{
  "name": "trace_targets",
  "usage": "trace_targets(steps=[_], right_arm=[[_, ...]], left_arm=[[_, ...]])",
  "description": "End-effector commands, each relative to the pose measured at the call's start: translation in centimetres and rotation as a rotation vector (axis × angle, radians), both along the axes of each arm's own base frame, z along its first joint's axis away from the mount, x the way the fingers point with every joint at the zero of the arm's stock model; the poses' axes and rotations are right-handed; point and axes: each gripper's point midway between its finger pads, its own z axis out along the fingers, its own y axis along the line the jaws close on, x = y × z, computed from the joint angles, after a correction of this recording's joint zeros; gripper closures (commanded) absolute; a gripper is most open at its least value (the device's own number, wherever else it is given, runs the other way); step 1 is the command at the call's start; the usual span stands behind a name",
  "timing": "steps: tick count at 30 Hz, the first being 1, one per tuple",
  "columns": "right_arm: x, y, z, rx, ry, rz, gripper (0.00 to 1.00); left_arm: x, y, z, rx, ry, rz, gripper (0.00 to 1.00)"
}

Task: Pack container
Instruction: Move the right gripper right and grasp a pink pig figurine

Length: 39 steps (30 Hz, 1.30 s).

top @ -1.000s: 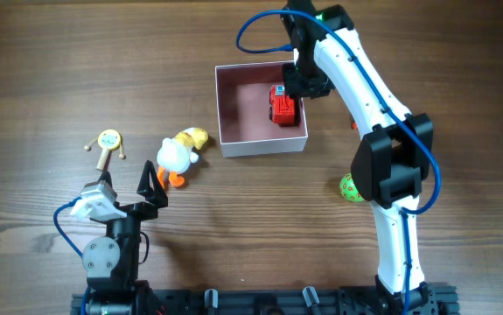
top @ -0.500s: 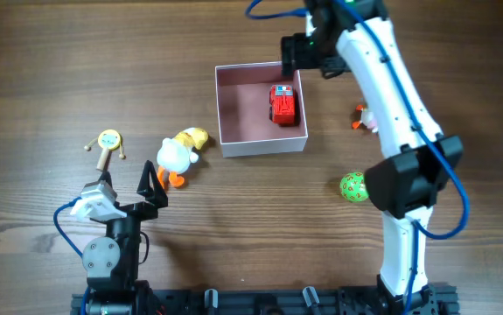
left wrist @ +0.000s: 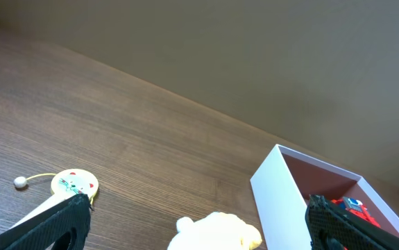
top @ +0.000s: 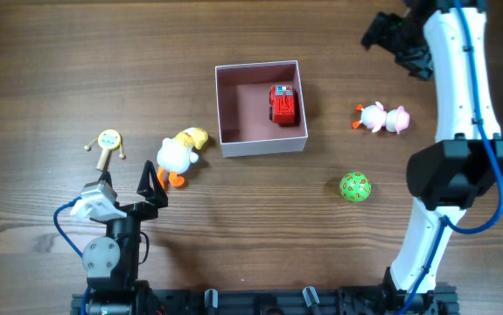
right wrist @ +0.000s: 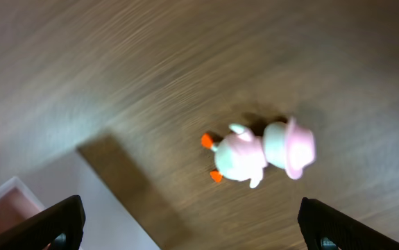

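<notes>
- The right hand (top: 393, 48) hangs over the far right of the bench (top: 59, 52), jaws spread wide and holding nothing.
- A pink toy animal (top: 382, 118) lies just nearer than it, with a green ball (top: 354, 186) nearer still. The two toys are well apart.
- The container (top: 264, 144) stands left of them at mid-bench. A red car (top: 282, 103) sits by its right wall, and the pink floor to the car's left is open.
- The left hand (top: 127, 188) is at the near left, jaws apart and holding nothing. A duck (top: 179, 153) lies just past its right finger, and a small rattle (top: 108, 142) lies farther left.
</notes>
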Motion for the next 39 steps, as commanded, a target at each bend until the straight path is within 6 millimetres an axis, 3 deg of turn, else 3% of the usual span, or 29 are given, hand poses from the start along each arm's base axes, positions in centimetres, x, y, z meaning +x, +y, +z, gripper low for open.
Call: trace_targets(steps=[1,6,11,19,23,29,39], right_arm=[[-0.7,-0.4,-1.3,0.101,0.032,-0.222,0.0],[-2.0,-0.6,-5.3,0.138,0.12,-0.391,0.0],[-2.1,1.7,-8.6,0.284,0.171,-0.52,0.0],[-1.6,1.5,-10.2,0.297,0.154,-0.675,0.0],[-2.5,0.2,-11.2,0.223,0.164,-0.761,0.0],[-4.1,0.0,-12.8,0.202,0.211,-0.907,0.0],[-5.2,-1.7,-14.9,0.095,0.197,-0.922,0.0]], left_arm=[[0.0,0.0,0.0,0.001,-0.006,-0.002,0.0],[0.0,0.0,0.0,0.001,-0.005,-0.002,0.0],[0.0,0.0,0.0,0.001,-0.006,-0.002,0.0],[0.0,0.0,0.0,0.001,-0.005,-0.002,0.0],[0.0,0.0,0.0,0.001,-0.005,-0.002,0.0],[0.0,0.0,0.0,0.001,-0.006,-0.002,0.0],[0.0,0.0,0.0,0.001,-0.005,-0.002,0.0]])
